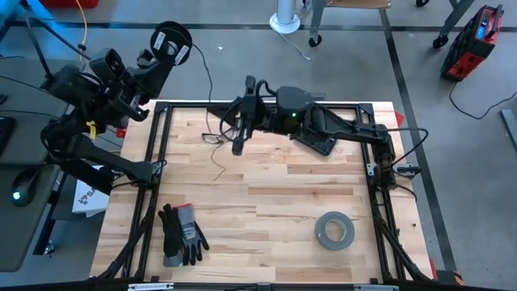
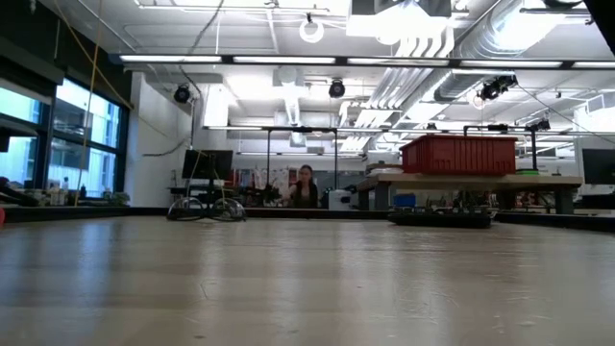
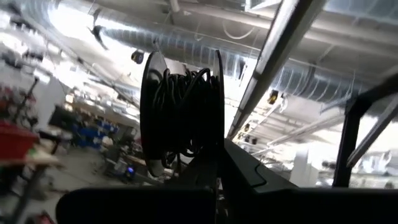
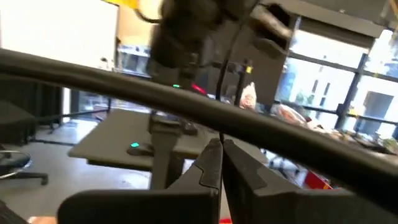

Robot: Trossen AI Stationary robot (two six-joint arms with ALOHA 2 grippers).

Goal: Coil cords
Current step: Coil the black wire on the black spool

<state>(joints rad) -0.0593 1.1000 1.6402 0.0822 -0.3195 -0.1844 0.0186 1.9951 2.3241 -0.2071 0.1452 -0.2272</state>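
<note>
The small round black spool (image 1: 171, 42), with dark cord wound on it (image 3: 180, 106), is held up beyond the table's far left corner by my left gripper (image 1: 158, 58), which is shut on it. The thin dark cord (image 1: 202, 77) runs from the spool toward my right gripper (image 1: 239, 115), which reaches in from the right over the table's far middle and is shut on the cord. The cord's loose tail (image 1: 216, 162) lies on the wooden top. Neither gripper shows in the low view. My left gripper holds the spool by its near rim (image 3: 208, 152), and the fingers themselves hide the exact spot. The spool stands on edge past the fingertips, lifted clear of the table. My right gripper pinches the thin cord (image 4: 224, 127) between its two fingertips. The fingers lie about level, coming from the table's right. The cord leads straight away from the tips toward the left arm.
A grey tape roll (image 1: 334, 230) lies near the front right and a pair of dark gloves (image 1: 182, 234) near the front left. A black frame rail (image 4: 124, 78) borders the table. In the low view a person (image 2: 306, 187) stands far off in the room.
</note>
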